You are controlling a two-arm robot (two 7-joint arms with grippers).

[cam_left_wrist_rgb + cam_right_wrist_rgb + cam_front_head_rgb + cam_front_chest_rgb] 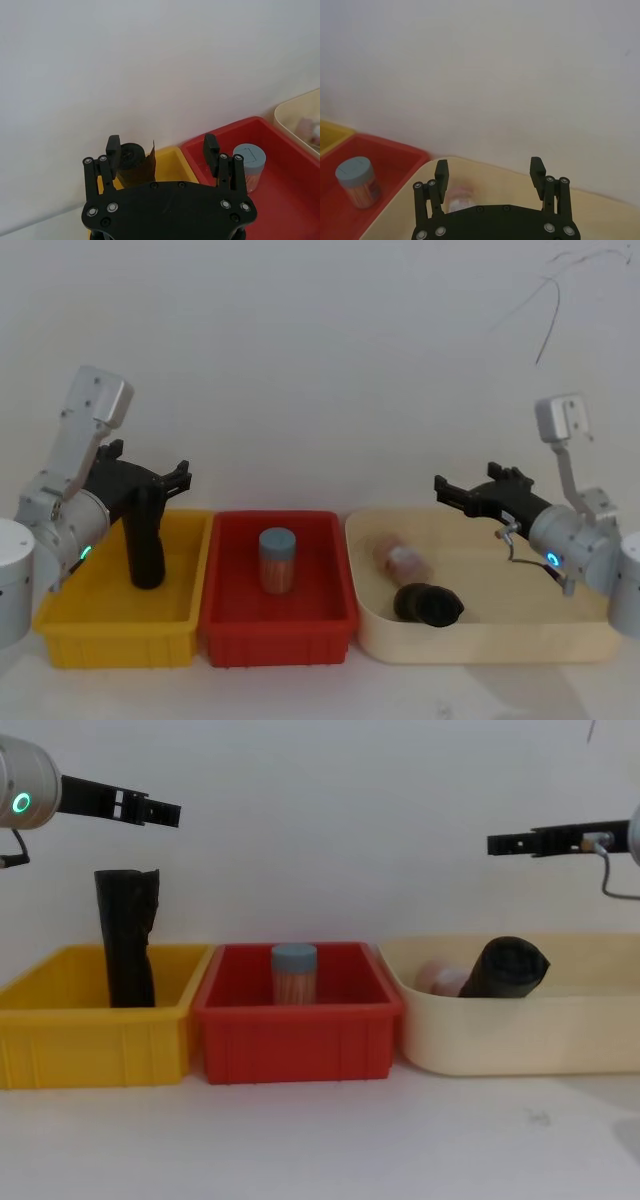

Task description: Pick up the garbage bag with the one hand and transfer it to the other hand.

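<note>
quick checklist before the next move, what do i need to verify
1. Left gripper open: ok.
2. Right gripper open: ok.
3. Both grippers holding nothing: ok.
4. Left gripper above the upright roll in the yellow bin, not touching it: ok.
5. Label band seen on the upright roll or on the lying roll in the beige bin: cannot tell.
6. Upright roll has a clean top: not ok, ragged.

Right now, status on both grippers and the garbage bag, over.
Left gripper open, above upright ragged-topped black roll in yellow bin. Right gripper open, above beige tray. Garbage bag lying in that tray, ungrasped, pinkish jar beside it.
</note>
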